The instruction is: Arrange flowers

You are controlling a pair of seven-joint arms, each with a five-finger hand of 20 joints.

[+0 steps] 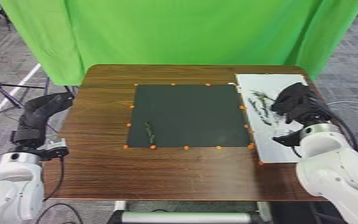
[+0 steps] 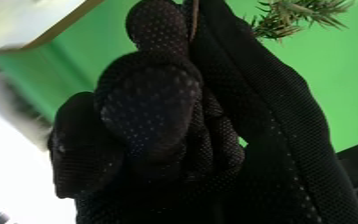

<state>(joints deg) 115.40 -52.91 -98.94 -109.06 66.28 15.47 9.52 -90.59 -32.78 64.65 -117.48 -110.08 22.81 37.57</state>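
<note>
Right hand (image 1: pixel 295 102) — green sprig (image 2: pixel 293 19) in grasp

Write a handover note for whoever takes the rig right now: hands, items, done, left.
Left hand: off the table's left side, holding nothing that I can make out.
Right hand: over the white sheet, apparently pinching a green sprig by its thin stem.
Items: one stem on the dark mat, near its lower left; more plant pieces on the sheet, exact count unclear.
Done: one stem on the mat.
Left: probably place the sprig on the mat, then the remaining pieces.
</note>
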